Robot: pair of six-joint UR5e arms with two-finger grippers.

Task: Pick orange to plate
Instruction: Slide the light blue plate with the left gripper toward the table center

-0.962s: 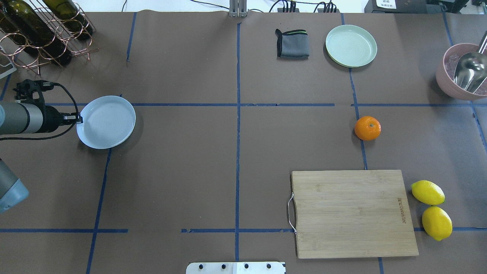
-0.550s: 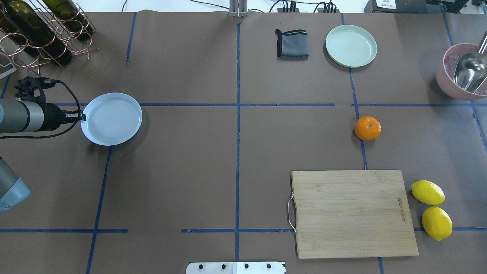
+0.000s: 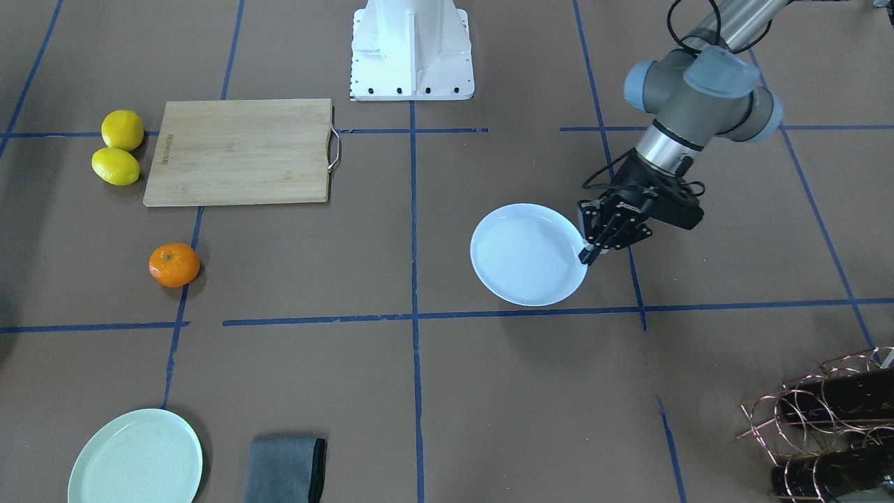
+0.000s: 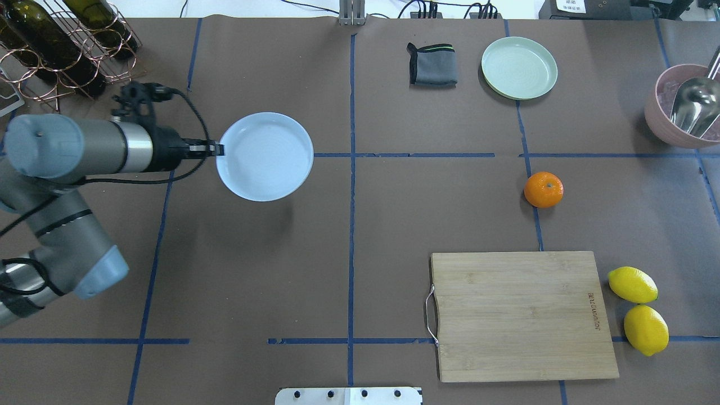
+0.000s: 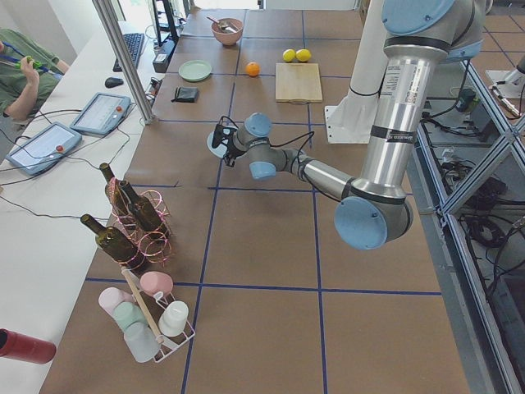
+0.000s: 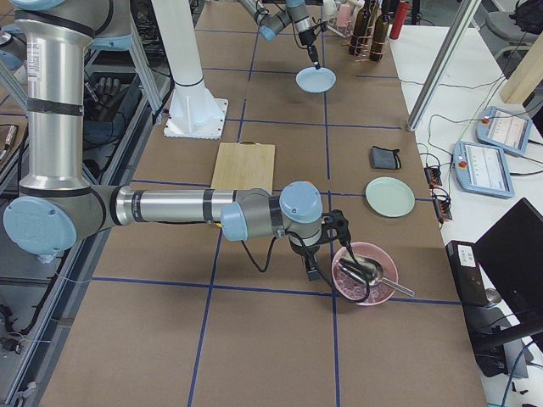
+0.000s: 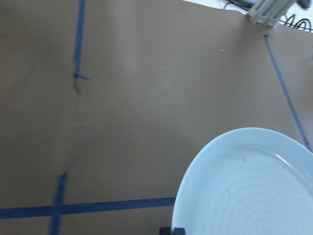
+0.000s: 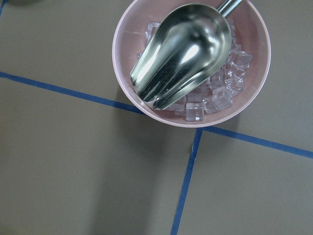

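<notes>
- the left gripper (image 4: 217, 149) is closed on the rim of the round pale bluish-white plate (image 4: 265, 156).
- the small round bright-orange citrus fruit (image 4: 543, 189) lies on the brown table (image 4: 253, 270), well apart from this plate, near the wooden cutting board (image 4: 520, 315).
- the right gripper (image 6: 311, 273) hangs just beside the pink bowl of ice (image 6: 365, 298); its fingers are apart.

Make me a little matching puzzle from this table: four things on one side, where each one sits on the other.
Things:
1 orange
2 bluish-white plate
3 metal scoop
4 lemons

Places:
A in the pink bowl
B gripped at its rim by the left hand
C by itself on a blue tape line
D next to the cutting board

Pairs: 1-C, 2-B, 3-A, 4-D
</notes>
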